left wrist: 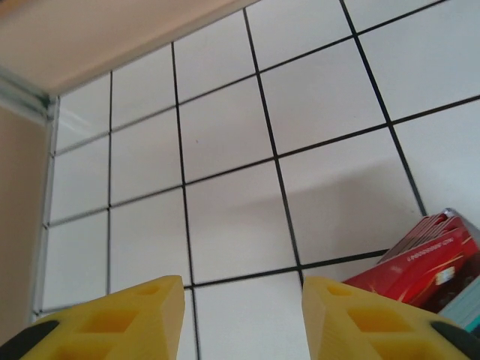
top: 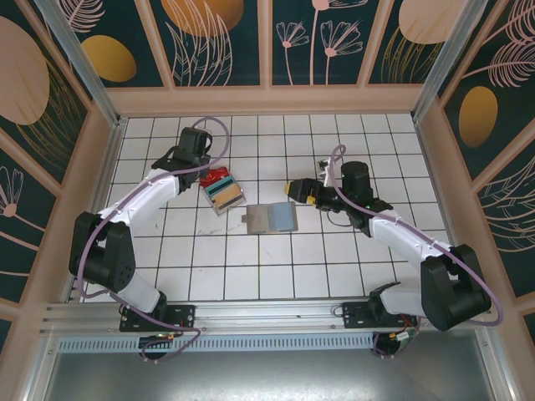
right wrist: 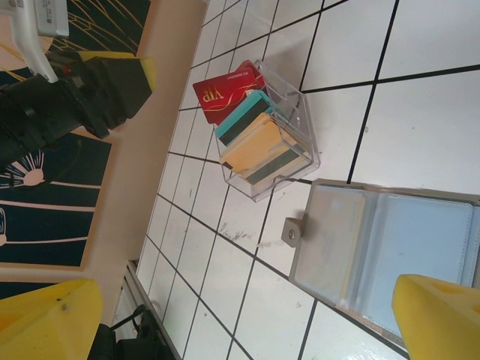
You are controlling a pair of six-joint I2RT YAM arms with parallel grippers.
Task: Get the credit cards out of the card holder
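Left pincer [left wrist: 238, 304] part open, empty, just left of the credit cards [right wrist: 251, 127]. Right pincer [right wrist: 240, 322] wide open, empty, by the card holder [right wrist: 420, 247]. Its camera resolves the clear tray [right wrist: 304, 146] round the cards.

Your top camera looks steeply down from above the near edge over the whole tabletop [top: 276, 276]. Your left wrist view skims low toward a wall [left wrist: 112, 30]; your right wrist view takes in more. All 3 share the red card [top: 219, 176].

Bright even light, soft faint shadows, slight wrist-view softness
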